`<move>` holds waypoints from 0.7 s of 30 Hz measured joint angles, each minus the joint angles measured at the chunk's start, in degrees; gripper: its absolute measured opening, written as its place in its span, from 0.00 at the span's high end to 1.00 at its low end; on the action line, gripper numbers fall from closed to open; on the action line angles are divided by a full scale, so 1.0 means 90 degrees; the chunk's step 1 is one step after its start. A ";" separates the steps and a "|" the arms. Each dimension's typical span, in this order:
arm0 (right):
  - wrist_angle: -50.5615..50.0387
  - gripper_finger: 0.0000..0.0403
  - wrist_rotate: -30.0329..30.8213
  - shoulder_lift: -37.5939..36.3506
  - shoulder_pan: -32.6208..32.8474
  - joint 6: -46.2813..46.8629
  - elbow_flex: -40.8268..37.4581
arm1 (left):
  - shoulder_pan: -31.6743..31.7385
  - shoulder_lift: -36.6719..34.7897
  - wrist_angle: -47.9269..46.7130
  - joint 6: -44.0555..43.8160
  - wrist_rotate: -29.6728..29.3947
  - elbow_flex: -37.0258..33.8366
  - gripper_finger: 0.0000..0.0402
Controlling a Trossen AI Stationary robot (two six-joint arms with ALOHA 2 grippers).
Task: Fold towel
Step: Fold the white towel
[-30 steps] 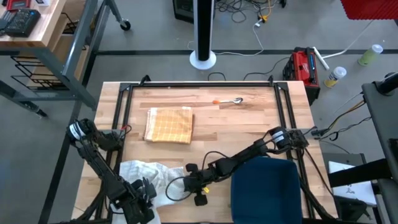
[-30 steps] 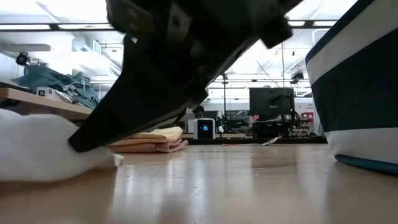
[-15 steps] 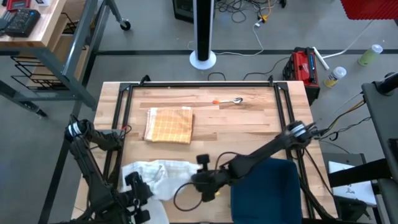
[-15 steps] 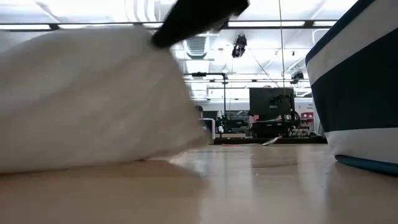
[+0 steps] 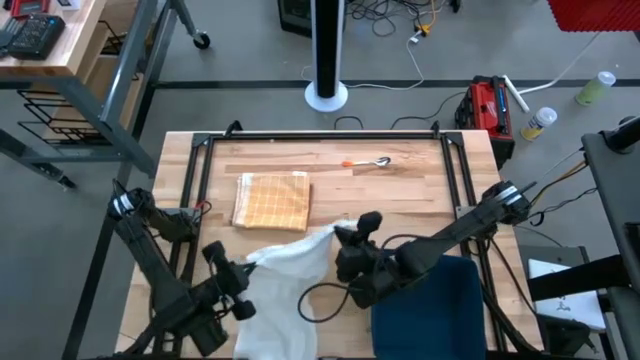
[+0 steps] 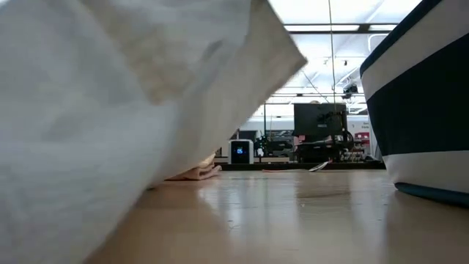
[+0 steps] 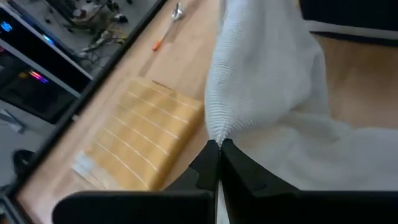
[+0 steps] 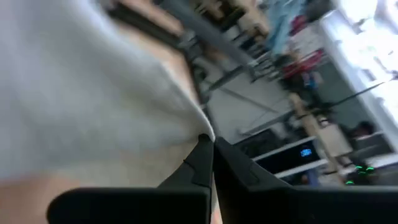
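1. Lifting white towel off the table, bunched on it a second ago.
2. Gripping separate towel edges: left gripper and right gripper, jaws clamped shut.
3. Spreading for folding next, probably.

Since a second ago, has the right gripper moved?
Yes. The right gripper, shut on the white towel, has moved from near the table's front edge up toward the folded yellow cloth and now sits just beside its lower right corner.
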 joint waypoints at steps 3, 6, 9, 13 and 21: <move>0.0272 1.00 0.0586 -0.0243 -0.0017 -0.0799 0.0029 | 0.0280 -0.0014 -0.0001 0.0554 -0.0025 0.0136 1.00; 0.0564 1.00 0.1085 -0.0452 -0.0055 -0.1744 0.0036 | 0.0474 -0.0014 -0.0001 0.0916 -0.0044 0.0282 1.00; 0.0665 1.00 0.1111 -0.0679 -0.0142 -0.2226 0.0027 | 0.0598 -0.0024 0.0004 0.1431 -0.0084 0.0408 1.00; 0.0666 1.00 0.0552 -0.1023 -0.0236 -0.1820 0.0029 | 0.0626 -0.0237 -0.0002 0.1691 -0.0312 0.0728 1.00; -0.0467 1.00 -0.2178 -0.1142 -0.0014 0.1047 -0.0444 | 0.0471 -0.0247 0.1048 0.1733 0.0868 0.0894 1.00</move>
